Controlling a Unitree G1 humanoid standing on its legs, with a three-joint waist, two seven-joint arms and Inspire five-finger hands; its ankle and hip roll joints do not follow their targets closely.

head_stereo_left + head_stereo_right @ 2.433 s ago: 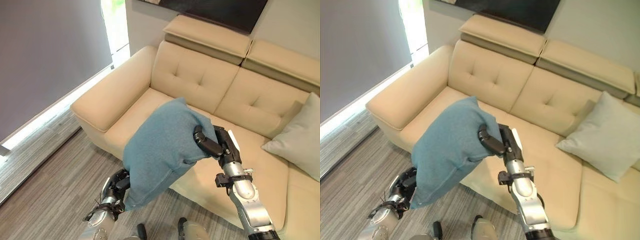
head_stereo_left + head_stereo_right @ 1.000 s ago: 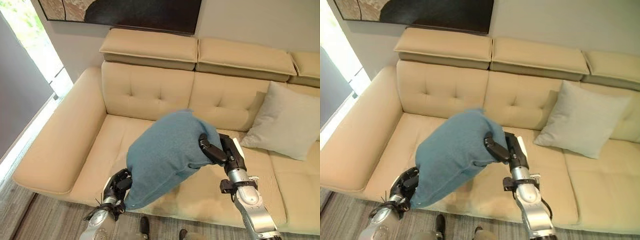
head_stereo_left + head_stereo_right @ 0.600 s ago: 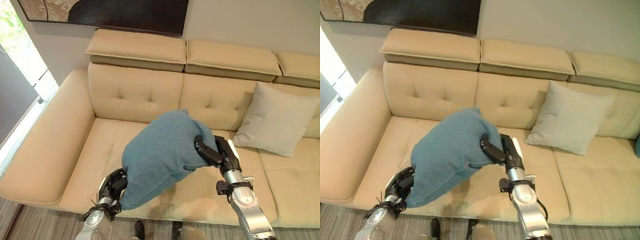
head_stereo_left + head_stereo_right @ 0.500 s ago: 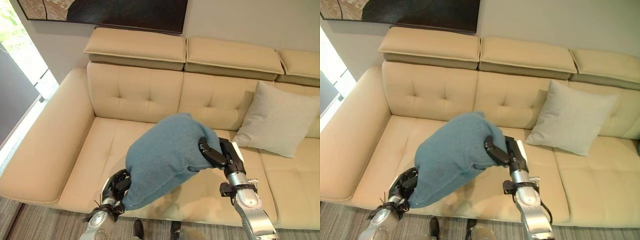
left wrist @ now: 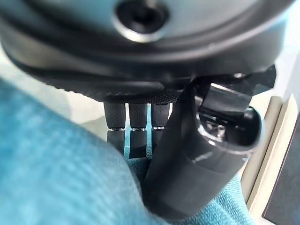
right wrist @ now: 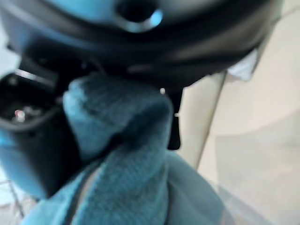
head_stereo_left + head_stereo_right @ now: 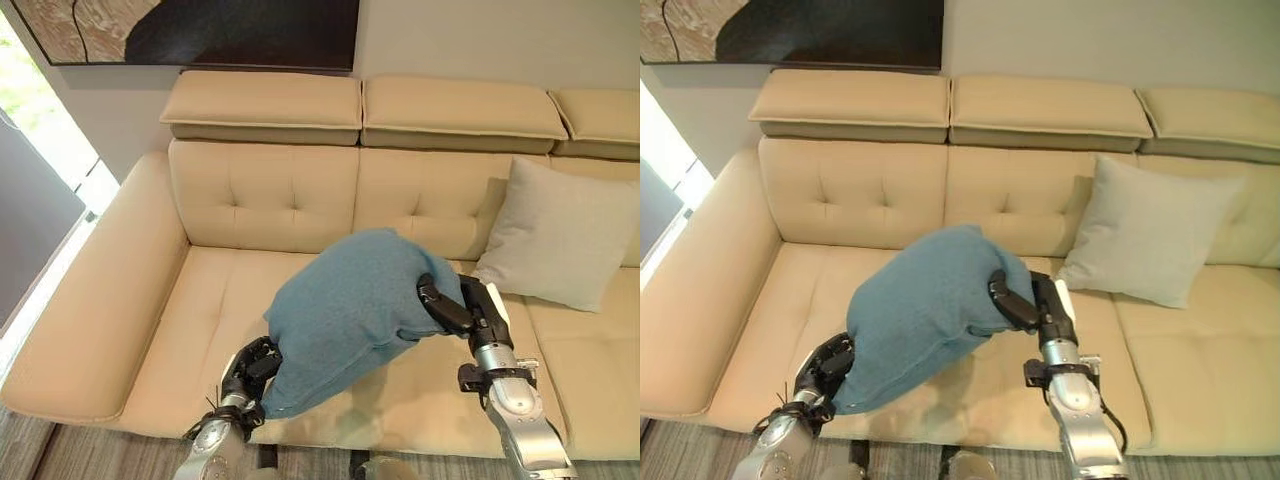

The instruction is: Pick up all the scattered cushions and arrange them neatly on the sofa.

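Note:
I hold a big teal-blue cushion (image 7: 345, 305) in the air over the seat of the beige sofa (image 7: 250, 190). My left hand (image 7: 250, 368) grips its lower left corner, fingers (image 5: 131, 126) curled into the fabric. My right hand (image 7: 462, 308) is shut on the upper right edge, with blue cloth (image 6: 122, 140) bunched between thumb and fingers. The cushion (image 7: 925, 310) hangs tilted, its lower end near the seat's front edge. A pale grey-green cushion (image 7: 560, 235) leans against the backrest at the right.
The sofa's left armrest (image 7: 95, 300) and its raised headrests (image 7: 265, 100) frame the seat. A dark framed picture (image 7: 200, 30) hangs on the wall above. Grey wood floor (image 7: 20, 455) shows at the lower left, with a bright window (image 7: 35, 100) beside it.
The camera has swung round to face the sofa squarely. Both hands keep their hold, and the blue cushion has shifted a little right and deeper over the seat.

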